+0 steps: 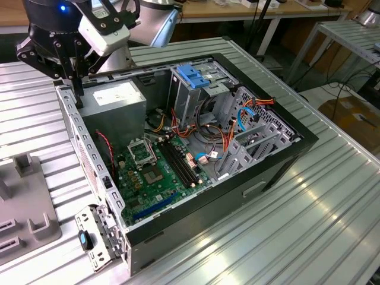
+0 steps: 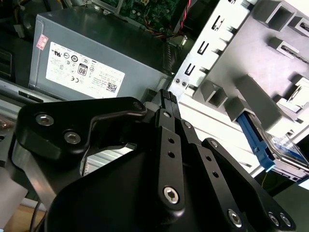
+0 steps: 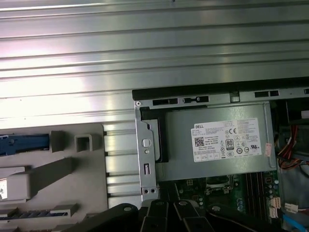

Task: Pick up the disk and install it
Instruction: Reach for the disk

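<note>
The disk point(image 2: 256, 140) lies in a slot of the grey fixture tray point(image 2: 270, 63) beside the computer case; its blue carrier rail and a strip of silver metal show. In the first wrist view the disk point(image 3: 24, 144) sits on the same tray, well away from the case wall. My gripper point(image 1: 80, 102) hangs over the back corner of the open case at the exterior view's left, next to the power supply point(image 1: 116, 98). In the second wrist view the gripper point(image 2: 166, 95) has its black fingers closed together with nothing between them. It is apart from the disk.
The open case point(image 1: 279, 160) holds a motherboard point(image 1: 157, 169), cables and a tall grey drive cage with a fixed blue bracket point(image 1: 196, 74). A metal panel part point(image 1: 98, 234) leans at the case's near corner. The ribbed aluminium table point(image 1: 309, 219) surrounds it.
</note>
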Controlling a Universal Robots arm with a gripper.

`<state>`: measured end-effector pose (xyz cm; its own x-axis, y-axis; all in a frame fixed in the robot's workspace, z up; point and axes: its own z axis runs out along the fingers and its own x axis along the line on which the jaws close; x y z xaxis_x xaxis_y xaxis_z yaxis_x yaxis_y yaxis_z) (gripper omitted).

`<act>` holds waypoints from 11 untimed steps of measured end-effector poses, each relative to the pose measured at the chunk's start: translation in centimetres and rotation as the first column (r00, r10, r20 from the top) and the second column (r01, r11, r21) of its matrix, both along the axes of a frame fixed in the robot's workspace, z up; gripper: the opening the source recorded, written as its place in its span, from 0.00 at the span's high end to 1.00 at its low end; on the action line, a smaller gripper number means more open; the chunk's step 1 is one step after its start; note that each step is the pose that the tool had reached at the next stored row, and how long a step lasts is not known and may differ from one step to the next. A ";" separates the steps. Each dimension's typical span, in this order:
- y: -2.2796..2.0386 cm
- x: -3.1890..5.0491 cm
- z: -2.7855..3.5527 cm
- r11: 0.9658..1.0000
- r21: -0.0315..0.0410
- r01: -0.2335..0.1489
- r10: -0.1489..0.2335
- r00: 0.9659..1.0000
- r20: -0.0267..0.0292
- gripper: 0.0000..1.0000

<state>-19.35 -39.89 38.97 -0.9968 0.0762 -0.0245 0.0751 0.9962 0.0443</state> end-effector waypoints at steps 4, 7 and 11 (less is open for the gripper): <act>0.00 -0.50 -0.03 1.000 0.000 0.000 0.000 1.000 0.000 0.89; 0.00 -0.71 -0.04 1.000 0.000 0.000 0.000 1.000 0.000 0.89; 0.00 -0.76 -0.03 1.000 0.000 0.000 0.000 1.000 0.000 0.89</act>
<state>-20.12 -39.89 38.94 -0.9968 0.0762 -0.0245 0.0750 0.9962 0.0444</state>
